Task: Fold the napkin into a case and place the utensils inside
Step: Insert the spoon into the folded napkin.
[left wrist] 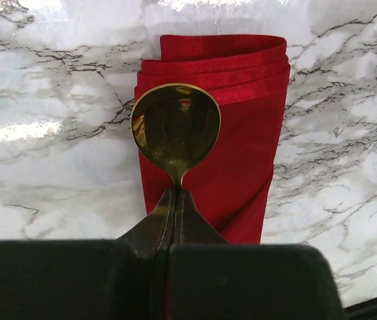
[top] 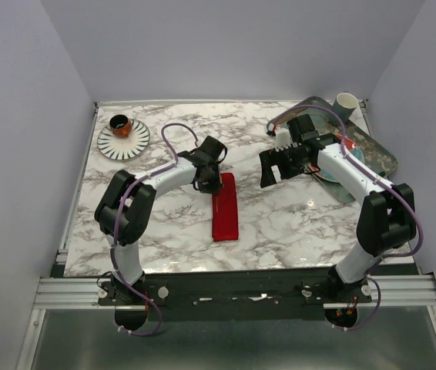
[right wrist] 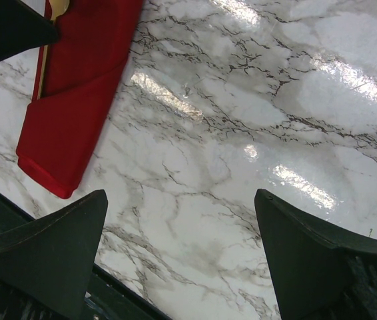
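L gripper [left wrist: 173,248] is clamped shut on spoon [left wrist: 175,128], bowl fwd, held over the layered end of case [top: 226,206]. Case lies mid-table [top: 295,223], long axis near-to-far, roughly in line w/ spoon. L arm is far nearer. R gripper [right wrist: 175,257] is spread wide, empty, apart to the right. Counted: 1 case, 1 spoon; no fork seen.

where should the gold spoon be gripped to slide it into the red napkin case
Probably best to grip the gold spoon on its slim handle just behind the bowl, coming from the handle end. The left gripper is shut there, leaving the bowl free ahead, over the napkin and its layered end.
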Robot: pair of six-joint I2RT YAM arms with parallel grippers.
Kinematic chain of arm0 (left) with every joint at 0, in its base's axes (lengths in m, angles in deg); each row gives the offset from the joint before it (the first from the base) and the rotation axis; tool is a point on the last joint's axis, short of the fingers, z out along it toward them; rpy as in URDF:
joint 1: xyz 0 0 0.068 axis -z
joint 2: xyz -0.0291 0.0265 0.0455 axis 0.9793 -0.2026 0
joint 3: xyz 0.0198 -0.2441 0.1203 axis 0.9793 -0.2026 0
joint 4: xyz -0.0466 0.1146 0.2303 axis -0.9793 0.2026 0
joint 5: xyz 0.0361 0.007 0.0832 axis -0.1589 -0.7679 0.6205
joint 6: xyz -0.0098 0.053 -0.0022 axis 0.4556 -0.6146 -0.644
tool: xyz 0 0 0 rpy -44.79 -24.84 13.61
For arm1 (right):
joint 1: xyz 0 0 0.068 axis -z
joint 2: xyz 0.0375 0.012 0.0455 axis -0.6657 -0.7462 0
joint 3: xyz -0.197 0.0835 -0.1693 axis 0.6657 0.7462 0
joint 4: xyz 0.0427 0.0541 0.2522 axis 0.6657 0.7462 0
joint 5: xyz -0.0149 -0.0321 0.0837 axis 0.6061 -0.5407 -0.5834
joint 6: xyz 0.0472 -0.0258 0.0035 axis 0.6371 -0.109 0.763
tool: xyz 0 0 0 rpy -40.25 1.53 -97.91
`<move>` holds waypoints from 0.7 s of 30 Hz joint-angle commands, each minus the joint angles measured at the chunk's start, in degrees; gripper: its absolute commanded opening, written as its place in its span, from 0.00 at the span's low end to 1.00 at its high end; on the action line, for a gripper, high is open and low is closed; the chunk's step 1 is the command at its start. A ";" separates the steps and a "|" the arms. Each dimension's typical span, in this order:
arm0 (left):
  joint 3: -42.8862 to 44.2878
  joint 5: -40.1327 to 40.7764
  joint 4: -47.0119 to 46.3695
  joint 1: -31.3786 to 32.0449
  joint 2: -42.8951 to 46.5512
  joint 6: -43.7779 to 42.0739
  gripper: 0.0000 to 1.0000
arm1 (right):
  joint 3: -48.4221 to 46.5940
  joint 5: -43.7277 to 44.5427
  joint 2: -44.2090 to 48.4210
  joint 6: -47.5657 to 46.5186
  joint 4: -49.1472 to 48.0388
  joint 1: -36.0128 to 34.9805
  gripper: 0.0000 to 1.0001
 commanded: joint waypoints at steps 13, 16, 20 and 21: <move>1.79 0.77 2.67 1.25 2.55 0.43 0.39 | -1.00 0.36 -0.78 0.45 0.26 0.28 1.00; 4.95 2.97 3.81 0.90 4.12 -2.28 0.40 | -1.18 0.44 -0.52 0.37 0.44 0.37 1.00; 8.30 2.72 4.86 -3.05 9.03 -9.65 0.41 | -1.44 0.27 -0.08 0.28 0.70 0.37 1.00; 8.92 -0.16 5.74 -6.54 9.83 -14.46 0.43 | -1.44 0.36 0.01 0.28 0.70 0.37 1.00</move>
